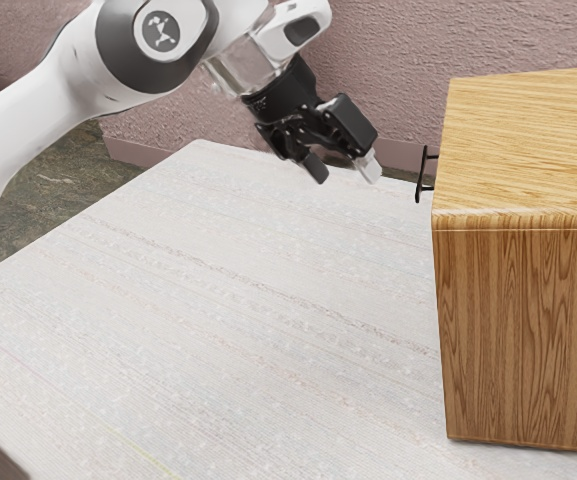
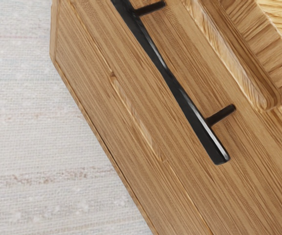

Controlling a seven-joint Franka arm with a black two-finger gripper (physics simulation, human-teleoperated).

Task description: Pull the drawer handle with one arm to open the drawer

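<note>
The gripper hangs in the air above the table, its two fingers spread well apart and nothing between them. It is near the handle but does not touch it; a gap of free air lies between the fingertips and the bar. The handle is a thin black bar that stands off the cabinet's face on two short posts, high on the side that looks toward the arm. In the wrist view the handle runs slanted across the drawer, so the hand is turned against the bar's line. The drawer front seems flush with the cabinet, so I judge the opening is not yet begun.

The step in hand is the approach. To do it well, the gripper should go straight forward until the bar sits between the fingers, between the two posts, and only then close. The fingers must cross the bar, not lie along it. The pull should then go straight back, away from the cabinet's face.

For room: the table on the arm's side is wide and free, so the pull has a long way open. The wall behind is close to the arm, and the cabinet's top edge juts out just over the handle.
</note>
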